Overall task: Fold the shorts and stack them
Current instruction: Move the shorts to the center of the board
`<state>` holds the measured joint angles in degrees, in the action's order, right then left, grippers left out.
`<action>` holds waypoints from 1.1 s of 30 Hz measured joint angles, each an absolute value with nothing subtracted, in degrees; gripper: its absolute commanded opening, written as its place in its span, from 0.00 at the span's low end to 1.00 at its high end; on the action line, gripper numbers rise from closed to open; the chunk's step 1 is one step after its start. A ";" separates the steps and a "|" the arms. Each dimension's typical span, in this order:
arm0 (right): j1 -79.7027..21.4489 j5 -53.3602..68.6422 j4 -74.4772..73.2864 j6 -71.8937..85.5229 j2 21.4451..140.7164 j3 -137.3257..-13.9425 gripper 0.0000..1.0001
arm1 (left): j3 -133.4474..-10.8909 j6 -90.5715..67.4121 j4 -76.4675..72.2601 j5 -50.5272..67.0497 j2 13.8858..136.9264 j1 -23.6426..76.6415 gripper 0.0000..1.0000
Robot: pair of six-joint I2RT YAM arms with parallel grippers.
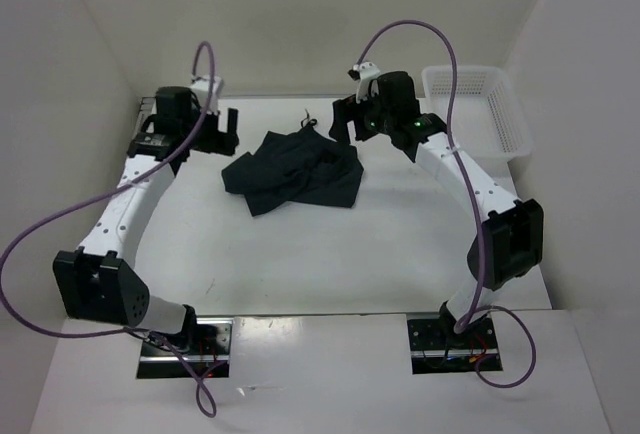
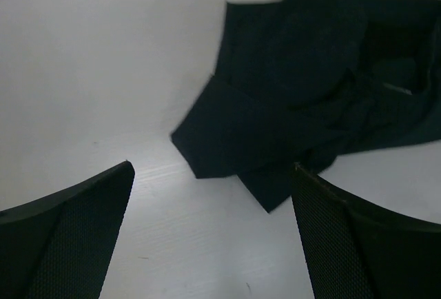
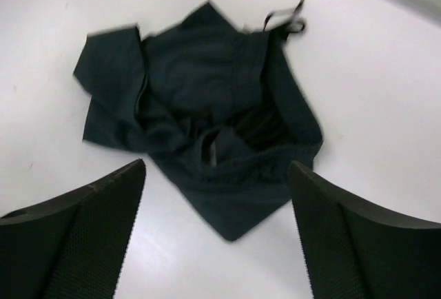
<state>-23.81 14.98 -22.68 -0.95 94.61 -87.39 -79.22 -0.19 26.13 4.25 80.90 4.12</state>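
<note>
Black fabric shorts (image 1: 295,169) lie crumpled on the white counter (image 1: 400,244), in the upper centre of the top view, between the two end effectors. The left end effector (image 1: 218,132) sits just left of the heap and apart from it, with its fingers spread wide and nothing between them. In the left wrist view the shorts fill the upper right of the frame. The right end effector (image 1: 347,124) is at the heap's upper right edge, fingers spread and gripping nothing; it is clear of the cloth. In the right wrist view the shorts lie centred beyond the fingers. Both arms reach forward from their bases, elbows bowed outward, wrists turned inward toward the shorts. A white mesh basket (image 1: 505,119) stands at the upper right.
</note>
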 measured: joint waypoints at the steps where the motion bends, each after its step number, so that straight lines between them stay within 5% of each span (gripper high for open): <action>1: -23.73 14.68 -20.80 -0.82 94.74 -87.42 0.86 | -77.67 -0.21 26.74 4.84 81.52 5.80 1.00; 17: -23.03 14.04 -12.93 0.54 122.83 -91.83 0.84 | -71.31 -0.19 20.34 0.27 101.67 19.00 1.00; 19: -23.31 13.93 -12.97 -0.23 123.57 -91.96 0.80 | -70.98 -0.19 19.22 -0.71 104.14 19.88 0.93; 22: -23.46 14.35 -13.10 -2.50 123.46 -91.79 0.39 | -69.65 -0.25 18.70 -2.33 105.30 19.46 0.70; 23: -23.49 14.31 -13.06 -3.36 123.24 -91.44 0.09 | -69.21 -0.47 18.68 -2.72 105.27 19.29 0.61; 24: -23.49 14.06 -12.93 -4.29 122.78 -90.37 0.00 | -68.73 -0.30 18.48 -3.03 105.23 19.22 0.49; 25: -23.49 13.80 -13.15 -4.86 121.86 -88.60 0.00 | -68.07 -0.12 18.22 -3.25 105.19 19.03 0.17; 27: -23.03 13.04 -14.20 -6.81 119.37 -84.25 0.00 | -66.30 -0.05 18.31 -3.99 104.81 18.87 0.00; 33: -18.11 13.28 -23.46 -15.11 110.17 -76.60 0.00 | -60.47 -0.16 23.05 -6.31 96.12 18.90 0.04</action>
